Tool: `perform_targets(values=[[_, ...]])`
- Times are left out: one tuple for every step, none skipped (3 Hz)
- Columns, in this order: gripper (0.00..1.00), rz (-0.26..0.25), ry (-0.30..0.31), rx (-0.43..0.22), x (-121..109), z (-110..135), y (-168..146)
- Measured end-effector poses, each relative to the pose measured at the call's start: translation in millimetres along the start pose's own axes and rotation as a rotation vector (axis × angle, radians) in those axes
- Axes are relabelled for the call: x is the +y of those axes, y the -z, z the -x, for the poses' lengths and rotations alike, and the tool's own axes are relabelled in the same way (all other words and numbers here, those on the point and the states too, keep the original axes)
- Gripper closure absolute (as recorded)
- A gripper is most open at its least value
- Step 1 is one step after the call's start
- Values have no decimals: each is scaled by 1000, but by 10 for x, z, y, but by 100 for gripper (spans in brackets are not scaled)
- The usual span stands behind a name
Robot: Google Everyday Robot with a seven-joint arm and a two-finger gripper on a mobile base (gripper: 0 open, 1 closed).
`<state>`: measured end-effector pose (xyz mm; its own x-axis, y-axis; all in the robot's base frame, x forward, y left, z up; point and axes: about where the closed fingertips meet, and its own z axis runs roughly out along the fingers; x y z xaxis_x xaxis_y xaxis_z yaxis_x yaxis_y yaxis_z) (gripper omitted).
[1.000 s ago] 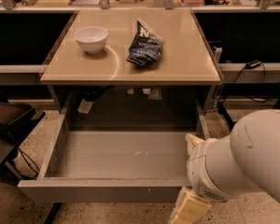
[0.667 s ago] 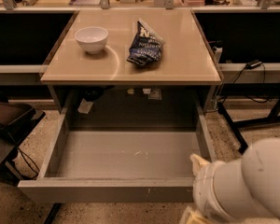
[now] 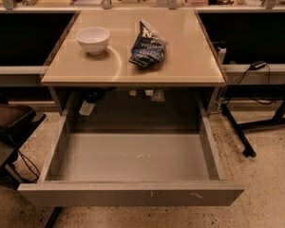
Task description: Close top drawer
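The top drawer [image 3: 133,194] is a wide gray metal drawer, pulled far out toward me under a tan table top. Its deep boxy interior [image 3: 133,156] holds a black object and a few small pale items at the back, with a few pale scuffs on the floor. Its flat handleless front runs along the bottom of the view, with small pale marks right of centre. My gripper and arm are out of view.
A tan table top [image 3: 190,56] carries a white bowl [image 3: 93,39] and a dark blue snack bag [image 3: 148,45]. A dark chair [image 3: 9,122] stands at the left. Black table legs [image 3: 237,132] and cables are at the right. A cluttered shelf runs along the back.
My white arm, which filled the lower right corner, has dropped out of the view. The drawer stands as far out as before.
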<state>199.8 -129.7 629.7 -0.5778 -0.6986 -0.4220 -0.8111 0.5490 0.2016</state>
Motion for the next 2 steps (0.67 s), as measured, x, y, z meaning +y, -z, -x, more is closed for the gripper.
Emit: perform_targets(values=[[0,16,-10,14,24,-55,-55],[0,-43,50,29,-330,391,220]])
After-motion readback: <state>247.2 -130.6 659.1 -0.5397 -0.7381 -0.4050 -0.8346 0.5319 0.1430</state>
